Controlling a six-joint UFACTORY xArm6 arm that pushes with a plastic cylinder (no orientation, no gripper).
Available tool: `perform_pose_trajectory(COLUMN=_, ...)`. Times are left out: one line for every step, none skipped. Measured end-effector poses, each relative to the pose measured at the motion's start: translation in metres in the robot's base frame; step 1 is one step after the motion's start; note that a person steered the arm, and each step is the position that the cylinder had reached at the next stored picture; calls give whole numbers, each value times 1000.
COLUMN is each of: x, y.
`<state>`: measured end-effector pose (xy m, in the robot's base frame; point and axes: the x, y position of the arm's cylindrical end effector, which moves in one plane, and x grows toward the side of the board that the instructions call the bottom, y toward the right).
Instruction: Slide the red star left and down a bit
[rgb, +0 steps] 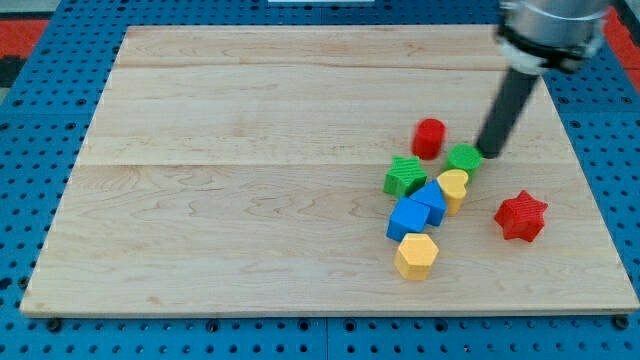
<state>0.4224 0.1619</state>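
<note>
Our arm has no hand to open or close, just a dark rod; my tip (490, 153) sits on the wooden tabletop (250, 200) near its right edge, just beside the small green block (464, 157) and right of the red cylinder (429, 137). The red star (521, 216) lies apart, below-right of the tip, toward the right edge. We see a cluster left of it: green star (404, 176), yellow heart-like block (453, 189), two blue blocks (416, 211), yellow hexagon (417, 256).
</note>
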Motion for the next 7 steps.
perform_pose_trajectory(x=-25, y=21)
perform_pose_trajectory(x=-63, y=66)
perform_pose_trajectory(x=-44, y=133)
perform_pose_trajectory(x=-23, y=182)
perform_pose_trajectory(x=10, y=177)
perform_pose_trajectory(x=15, y=145)
perform_pose_trajectory(x=16, y=111)
